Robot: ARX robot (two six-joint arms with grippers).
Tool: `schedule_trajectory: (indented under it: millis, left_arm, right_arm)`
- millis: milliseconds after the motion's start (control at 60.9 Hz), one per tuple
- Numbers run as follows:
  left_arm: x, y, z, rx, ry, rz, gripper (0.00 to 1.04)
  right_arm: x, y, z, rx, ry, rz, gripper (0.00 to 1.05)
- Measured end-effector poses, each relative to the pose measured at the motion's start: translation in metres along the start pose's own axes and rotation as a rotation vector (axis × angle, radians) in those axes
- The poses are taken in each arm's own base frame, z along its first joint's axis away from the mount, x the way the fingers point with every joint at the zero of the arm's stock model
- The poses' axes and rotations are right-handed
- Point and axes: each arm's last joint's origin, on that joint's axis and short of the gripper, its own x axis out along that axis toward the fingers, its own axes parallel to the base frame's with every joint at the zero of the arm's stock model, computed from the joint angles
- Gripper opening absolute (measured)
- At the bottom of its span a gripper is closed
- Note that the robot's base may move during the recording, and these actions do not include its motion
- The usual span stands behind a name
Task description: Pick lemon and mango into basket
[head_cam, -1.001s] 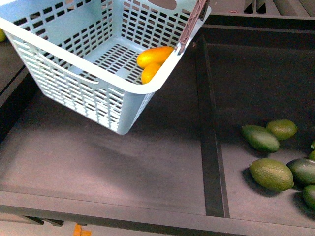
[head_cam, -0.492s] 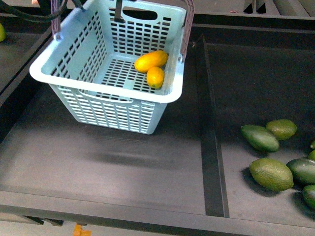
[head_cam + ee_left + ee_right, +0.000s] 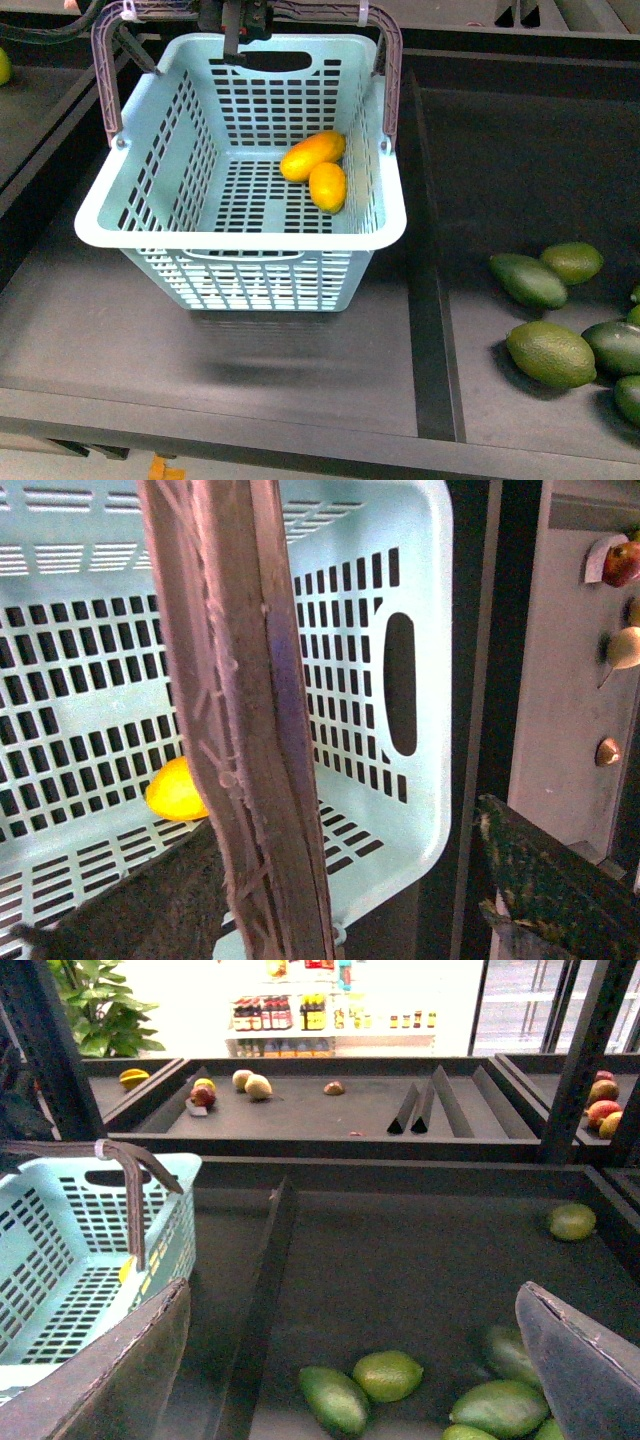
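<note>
Basket (image 3: 245, 225) hangs by its raised brown handles (image 3: 385, 70), which the left fingers (image 3: 130, 905) are clamped on at the top; mango (image 3: 312, 156) and lemon (image 3: 328, 186) lie touching on its slotted floor below them. The right fingers (image 3: 330, 1360) stand apart, holding nothing, above green fruits (image 3: 390, 1375).

Even overhead light, dark matte shelf. Soft shadow lies under the basket (image 3: 240, 225). Far shop background glares white in the right wrist view; near handle (image 3: 235, 720) blurs.
</note>
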Motion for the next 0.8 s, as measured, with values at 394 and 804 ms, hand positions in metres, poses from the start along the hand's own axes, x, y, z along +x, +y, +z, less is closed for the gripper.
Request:
schedule_trajectory:
  millis: [394, 804]
  left_arm:
    - [-0.077, 0.033, 0.045, 0.274, 0.002, -0.156, 0.85]
    - [-0.118, 0.175, 0.142, 1.291, -0.554, -0.748, 0.03]
  right_arm:
    - [0.0, 0.0, 0.0, 0.0, 0.0, 0.0, 0.96]
    - [0.0, 0.0, 0.0, 0.0, 0.0, -0.001, 0.96]
